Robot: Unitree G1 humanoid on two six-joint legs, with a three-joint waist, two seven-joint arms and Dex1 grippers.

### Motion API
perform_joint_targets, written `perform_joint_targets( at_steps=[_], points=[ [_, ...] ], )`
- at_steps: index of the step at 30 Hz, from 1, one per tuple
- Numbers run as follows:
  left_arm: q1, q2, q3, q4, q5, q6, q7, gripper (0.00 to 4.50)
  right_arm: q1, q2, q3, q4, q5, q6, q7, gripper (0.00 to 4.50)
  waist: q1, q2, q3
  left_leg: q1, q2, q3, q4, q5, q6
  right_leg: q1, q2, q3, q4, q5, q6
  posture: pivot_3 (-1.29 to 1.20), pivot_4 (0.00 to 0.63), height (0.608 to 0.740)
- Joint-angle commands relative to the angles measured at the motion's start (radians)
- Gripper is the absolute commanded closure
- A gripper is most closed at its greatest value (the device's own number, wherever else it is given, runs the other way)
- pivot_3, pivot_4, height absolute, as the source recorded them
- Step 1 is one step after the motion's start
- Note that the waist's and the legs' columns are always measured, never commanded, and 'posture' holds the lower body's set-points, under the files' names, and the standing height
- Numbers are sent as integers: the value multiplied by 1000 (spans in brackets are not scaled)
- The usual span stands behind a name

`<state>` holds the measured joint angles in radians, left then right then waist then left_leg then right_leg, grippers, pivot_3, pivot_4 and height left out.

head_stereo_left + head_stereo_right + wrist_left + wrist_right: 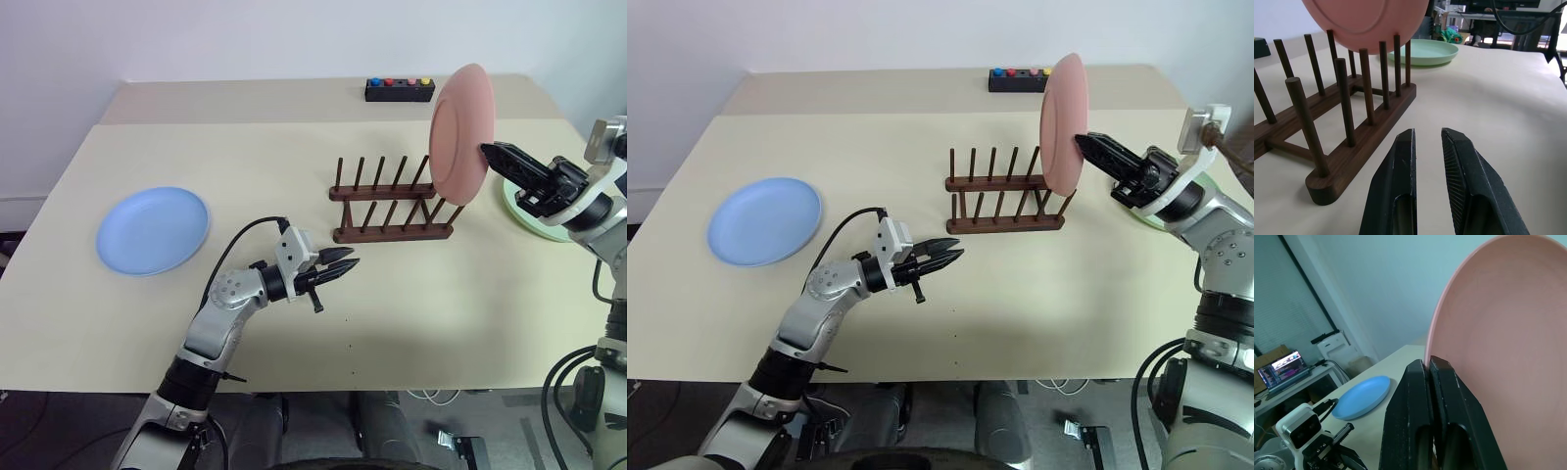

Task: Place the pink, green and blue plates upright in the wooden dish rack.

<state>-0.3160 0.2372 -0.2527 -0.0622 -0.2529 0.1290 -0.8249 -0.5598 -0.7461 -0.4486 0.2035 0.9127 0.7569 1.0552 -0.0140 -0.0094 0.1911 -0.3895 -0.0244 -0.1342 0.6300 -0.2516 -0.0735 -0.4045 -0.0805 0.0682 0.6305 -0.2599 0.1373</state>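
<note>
Left eye view: pink plate (460,134) held upright just above rack (392,204).

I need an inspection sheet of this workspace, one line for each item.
Surface: beige table, bare in front.
Job's things: pink plate held upright over the right end of the wooden rack, not yet between its pegs; blue plate flat at left; green plate flat at right.
Clutter: black box with coloured buttons at the far edge.
Grippers: right gripper closed on the pink plate's rim; left gripper slightly open, empty.
Cables: black cable on the left arm.
Surroundings: white wall.
</note>
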Motion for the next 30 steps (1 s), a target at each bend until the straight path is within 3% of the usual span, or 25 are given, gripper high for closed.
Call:
perform_joint_targets(
  at_steps=[1,4,18,25,28,30],
  points=[
    [6,1,6,-36,-12,-3,2,3693,-4,-17,-37,-3,10,-11,-2,2712,0,0,0,0,0,0,0,0,0,0,0,0,0,0,0,0,150,740],
    [7,1,6,-38,-12,-1,3,3693,-4,-14,-36,2,-12,-39,-17,1248,-1,0,0,0,0,0,0,0,0,0,0,0,0,0,0,0,150,740],
    [12,1,8,-40,-12,0,6,3693,3,-30,-138,25,-97,-214,-186,1248,0,0,0,0,0,0,0,0,0,0,0,0,0,0,0,0,150,740],
    [11,1,8,-39,-13,0,4,3693,126,-121,-140,80,-299,-378,-253,1248,0,1,0,0,0,0,0,0,0,0,0,0,0,0,0,0,150,740],
    [3,-2,5,-30,-14,-2,-2,3693,192,-175,-27,153,-505,-504,-305,12,-1,1,-1,0,0,1,1,0,0,0,0,1,0,0,0,0,150,740],
    [-3,-6,2,-23,-13,-4,-6,3693,221,-200,78,212,-666,-626,-356,12,-7,2,-1,1,0,1,0,0,0,0,0,1,0,0,0,0,150,740]
  ],
)
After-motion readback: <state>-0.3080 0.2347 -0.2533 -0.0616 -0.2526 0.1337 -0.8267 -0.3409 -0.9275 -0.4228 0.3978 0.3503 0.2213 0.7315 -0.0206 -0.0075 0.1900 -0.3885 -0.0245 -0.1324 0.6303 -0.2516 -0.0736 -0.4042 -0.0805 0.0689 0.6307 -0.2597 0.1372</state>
